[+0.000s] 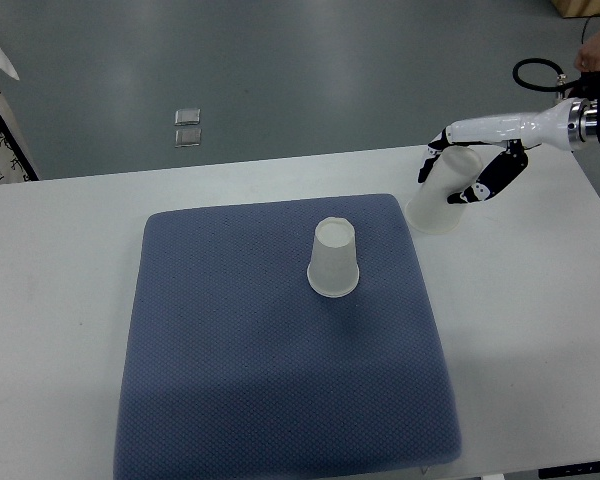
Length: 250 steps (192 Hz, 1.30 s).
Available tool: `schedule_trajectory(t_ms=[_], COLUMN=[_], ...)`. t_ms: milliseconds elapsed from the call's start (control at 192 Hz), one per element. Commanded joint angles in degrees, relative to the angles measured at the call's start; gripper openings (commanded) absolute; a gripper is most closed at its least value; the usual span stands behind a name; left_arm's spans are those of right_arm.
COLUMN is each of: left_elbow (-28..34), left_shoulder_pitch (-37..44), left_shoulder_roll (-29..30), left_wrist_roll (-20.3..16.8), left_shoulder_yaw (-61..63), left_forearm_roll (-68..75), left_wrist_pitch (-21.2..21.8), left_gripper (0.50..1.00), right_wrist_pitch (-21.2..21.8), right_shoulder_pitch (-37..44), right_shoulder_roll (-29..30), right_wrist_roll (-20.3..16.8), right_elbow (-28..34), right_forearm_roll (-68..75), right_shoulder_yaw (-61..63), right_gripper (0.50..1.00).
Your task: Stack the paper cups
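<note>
Nearest the camera lies a blue-grey mat (280,350) spread over the white tabletop (60,300), and on its upper middle stands one paper cup (333,260), mouth down, base up, untouched. Further back and to the right, just off the mat's far right corner, a second paper cup (445,195) is also mouth down, leaning a little, its rim on or above the tabletop (I cannot tell which). The right robot hand (470,170) has its white-and-black fingers wrapped round the upper part of this second cup, thumb on the left side and the other fingers on the right, so it is gripping that cup. The left arm is nowhere in view. At the top right edge a person's hand (598,45) shows beside a black cable loop (536,72). As I judge it, the stacking is barely begun: one cup is grasped, the two cups are still well apart, and what remains is to carry the held cup over and lower it onto the one on the mat
</note>
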Motion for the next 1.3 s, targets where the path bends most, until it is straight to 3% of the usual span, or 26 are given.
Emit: schedule_trajectory(t_ms=[0,229,599,1297], left_elbow=[0.0,0.0,-0.1,-0.1], left_shoulder_pitch=[0.0,0.0,0.0,0.0], left_shoulder_roll=[0.0,0.0,0.0,0.0], left_wrist_roll=[0.0,0.0,0.0,0.0], left_shoulder_yaw=[0.0,0.0,0.0,0.0], left_forearm_roll=[0.0,0.0,0.0,0.0], left_wrist_pitch=[0.0,0.0,0.0,0.0], left_gripper=[1.000,1.000,1.000,1.000], right_wrist_pitch=[3.6,5.1,5.1,5.0], right_shoulder_pitch=[1.8,5.5,5.4,3.8], right_shoulder_roll=[3.5,8.3,13.2,14.9], right_wrist_roll=[-0.3,-0.4,-4.0,-6.2], right_elbow=[0.2,0.1,-0.6,-0.7], right_forearm_roll=[0.0,-0.1,-0.6,-0.8], right_shoulder_yaw=[2.4,2.5,2.0,1.2], right_gripper=[0.500,0.500,0.509,0.533])
